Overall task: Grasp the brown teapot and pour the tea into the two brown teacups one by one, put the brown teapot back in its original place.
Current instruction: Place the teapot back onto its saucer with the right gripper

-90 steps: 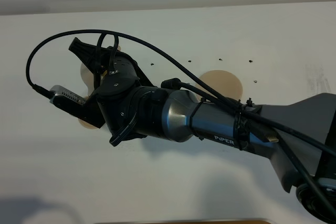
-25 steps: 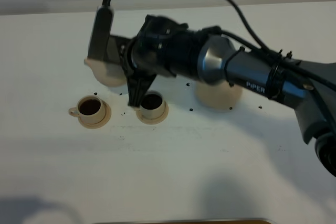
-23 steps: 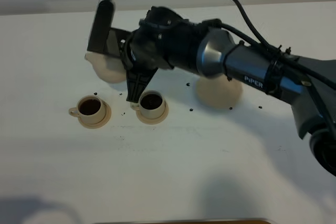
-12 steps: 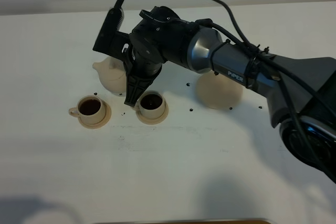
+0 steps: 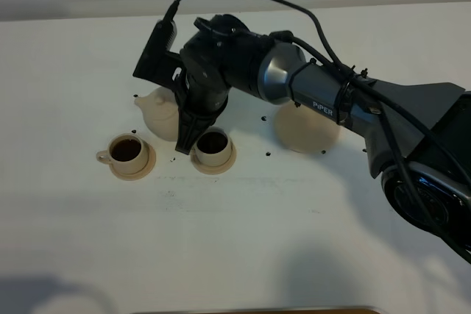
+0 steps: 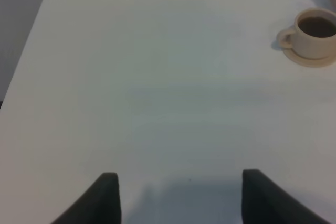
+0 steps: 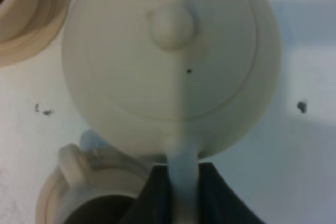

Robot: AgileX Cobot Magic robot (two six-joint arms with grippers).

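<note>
Now right fingers (image 7: 181,192) pinch the brown teapot's (image 5: 160,112) handle, spout pointing left.

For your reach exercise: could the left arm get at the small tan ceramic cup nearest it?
Probably yes: the left gripper stands open, with bare white table between it and the small tan ceramic cup.

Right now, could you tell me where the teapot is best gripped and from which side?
By its loop handle, coming from the side opposite the spout. The teapot has a round, smooth body, too wide to pinch, while the thin handle fits between fingers, as the right claw shows by clamping it.
</note>
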